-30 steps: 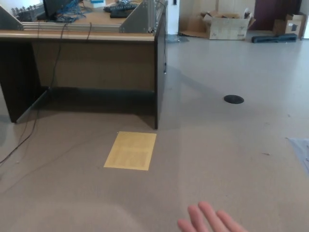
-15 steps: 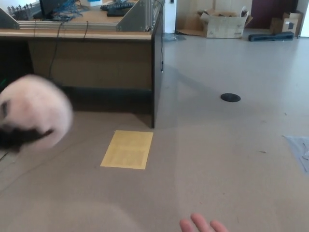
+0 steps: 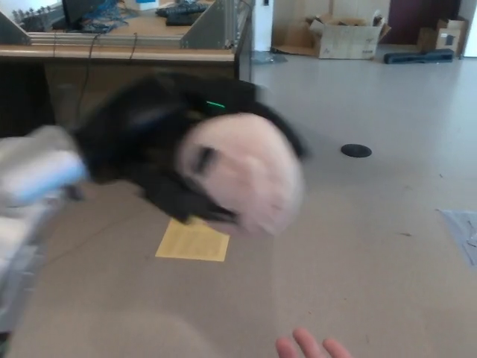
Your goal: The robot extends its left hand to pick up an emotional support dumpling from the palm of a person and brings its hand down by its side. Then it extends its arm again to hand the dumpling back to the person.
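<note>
Head view: the robot's black left hand [image 3: 160, 149] fills the middle of the frame, reaching in from the left edge on a pale grey forearm [image 3: 33, 175], and it is clamped around the soft, round, pale pink plush dumpling [image 3: 246, 175]. The dumpling sits at the centre of the picture, slightly right of the hand, with black fingers [image 3: 186, 205] wrapped under its lower left side and more of the hand arched over its top (everything here is smeared by motion blur, so the exact finger placement is hard to read). A small dark mark shows on the dumpling's left face, and a tiny green light glows on the hand just above it.

At the bottom edge, right of centre, the fingertips of a person's hand [image 3: 311, 347] poke into the frame, well below the dumpling and apart from it.

Behind, in the upper left of the frame, stands a wooden desk with dark side panels [image 3: 149, 56], cables and metal brackets on its top. A yellow rectangular sheet [image 3: 191, 242] lies flat on the beige floor [image 3: 373, 239] below the dumpling, partly hidden by the hand. A small black disc [image 3: 356, 151] lies on the floor at the right, and cardboard boxes [image 3: 343, 36] sit along the top edge. The robot's right hand does not show.
</note>
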